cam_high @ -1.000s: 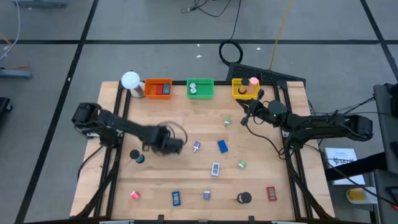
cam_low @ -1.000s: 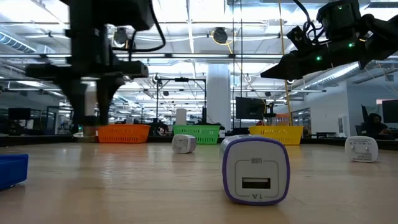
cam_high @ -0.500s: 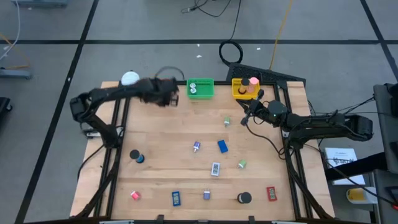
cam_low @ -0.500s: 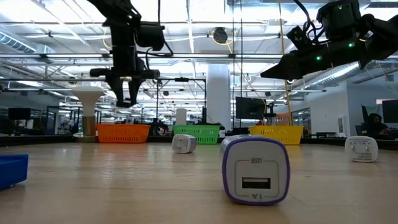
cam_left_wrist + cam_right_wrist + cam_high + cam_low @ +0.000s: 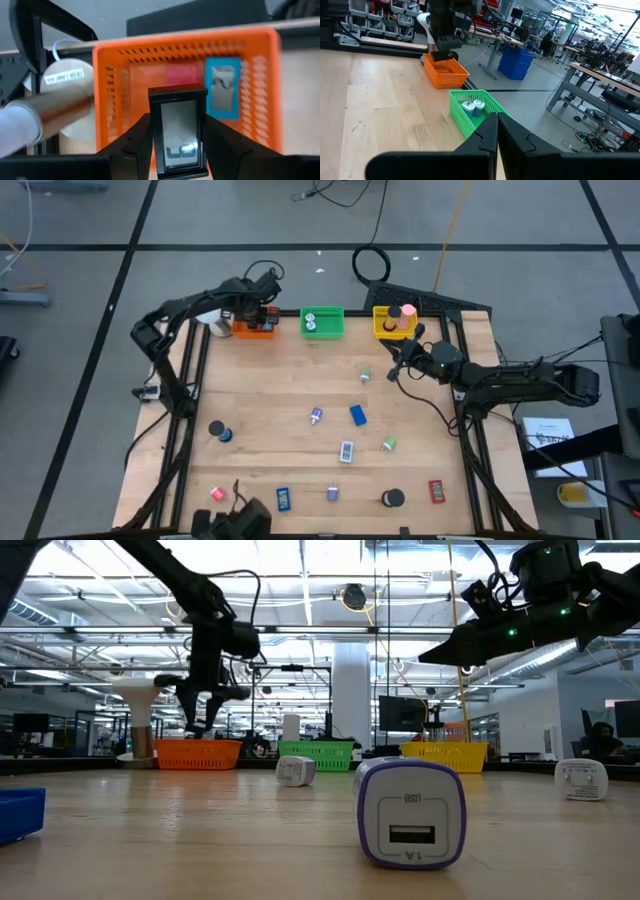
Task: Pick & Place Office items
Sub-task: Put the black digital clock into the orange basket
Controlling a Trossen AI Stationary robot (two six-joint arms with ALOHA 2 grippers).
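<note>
Left side: the left gripper (image 5: 176, 145) is clamped on 1 black flat card (image 5: 179, 131), held upright between its 2 fingers. It hangs directly above the orange tray (image 5: 254, 323), by the white lamp (image 5: 210, 306) at the table's far left corner. The card's long axis points down into the tray, which already holds 1 red piece (image 5: 182, 74) and 1 blue piece (image 5: 223, 87). Judgement: the drop needs only a release, since the card sits over the tray's open middle, inside the rim.

Centre: the green tray (image 5: 322, 321) stands beside the orange one. Loose items lie on the table well apart from it.

Right side: the right gripper (image 5: 393, 370) is closed and empty, waiting near the yellow tray (image 5: 384, 323). The left arm alone is placed for this drop.
</note>
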